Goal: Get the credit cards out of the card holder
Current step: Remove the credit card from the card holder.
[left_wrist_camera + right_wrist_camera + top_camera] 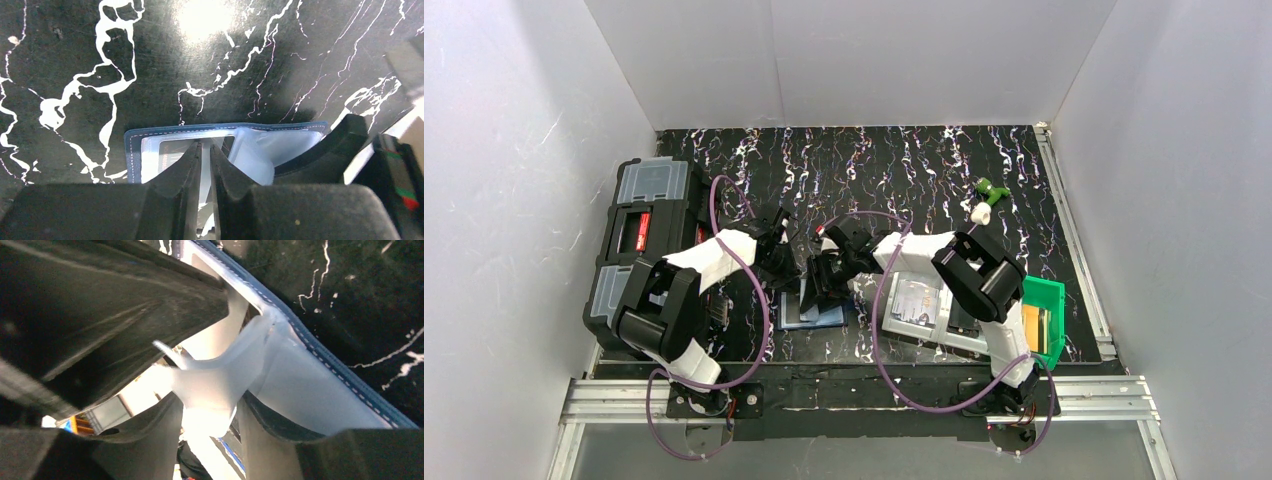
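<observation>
Working at the card holder point(816, 312), which lies opened flat on the black marbled table point(75, 60) between the two arms. The navy cover is down and the clear sleeves are up, so the pockets face the fingers.

Left gripper point(205, 146): jaws all but together, tips down on the left half of the holder. A thin pale strip shows in the slit. I cannot tell whether a sleeve is pinched there or merely seen through the gap. Likely purpose: pin the case so it neither slides nor lifts.

Right gripper point(207, 405): jaws apart. One pale sleeve point(215, 385) stands up between them, loose, not clamped. The raised leaf probably exposes a pocket mouth.

One credit card point(170, 155) is visible, pale grey, inside the left window and not yet out.

Judgement: extraction barely started.

Risk: the soft sleeve buckles, or the whole holder lifts with the card.
</observation>
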Controlling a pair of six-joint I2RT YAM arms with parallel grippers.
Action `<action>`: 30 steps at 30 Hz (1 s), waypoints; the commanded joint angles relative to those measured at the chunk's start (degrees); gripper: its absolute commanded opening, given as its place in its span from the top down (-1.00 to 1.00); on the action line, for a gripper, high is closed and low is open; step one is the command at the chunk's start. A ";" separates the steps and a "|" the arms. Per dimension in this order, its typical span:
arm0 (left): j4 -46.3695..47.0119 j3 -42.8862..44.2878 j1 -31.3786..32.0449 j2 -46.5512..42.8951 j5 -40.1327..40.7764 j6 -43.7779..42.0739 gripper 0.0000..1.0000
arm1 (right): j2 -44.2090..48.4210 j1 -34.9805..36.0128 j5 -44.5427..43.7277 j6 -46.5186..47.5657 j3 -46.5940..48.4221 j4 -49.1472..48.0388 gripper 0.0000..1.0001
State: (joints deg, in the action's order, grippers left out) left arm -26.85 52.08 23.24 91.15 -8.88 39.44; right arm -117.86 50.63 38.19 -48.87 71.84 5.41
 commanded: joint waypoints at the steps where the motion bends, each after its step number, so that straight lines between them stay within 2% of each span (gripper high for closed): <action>1: 1.31 -1.31 0.25 -1.66 -2.83 -0.77 0.76 | 4.39 -0.36 -3.65 3.35 3.42 6.15 -0.16; 6: 1.72 -1.72 0.27 -3.12 -4.21 -0.50 0.76 | 6.82 -0.53 -5.59 3.63 3.38 7.68 -0.38; 10: 1.62 -1.39 0.22 -4.44 -5.54 -0.40 0.76 | 8.69 -0.65 -7.69 4.09 3.06 9.39 -0.43; 18: 1.75 -1.06 1.92 -6.76 -8.93 0.98 0.74 | 16.55 -1.97 -14.68 4.01 -2.53 11.95 -0.43; 23: 3.89 -1.03 4.62 -5.10 -10.74 2.69 0.73 | 20.89 -2.60 -18.09 3.85 -5.44 12.90 -0.41; 28: 6.44 -0.85 5.91 -1.34 -12.96 4.25 0.68 | 20.96 -2.64 -18.28 3.14 -6.19 12.61 -0.38; 30: 6.52 -0.53 5.95 -0.55 -13.22 4.35 0.68 | 20.31 -2.64 -17.60 2.93 -5.99 12.42 -0.30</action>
State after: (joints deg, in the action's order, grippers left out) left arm -20.93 51.00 28.86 88.80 -19.83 42.71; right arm -97.97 48.01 21.00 -45.91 66.54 17.53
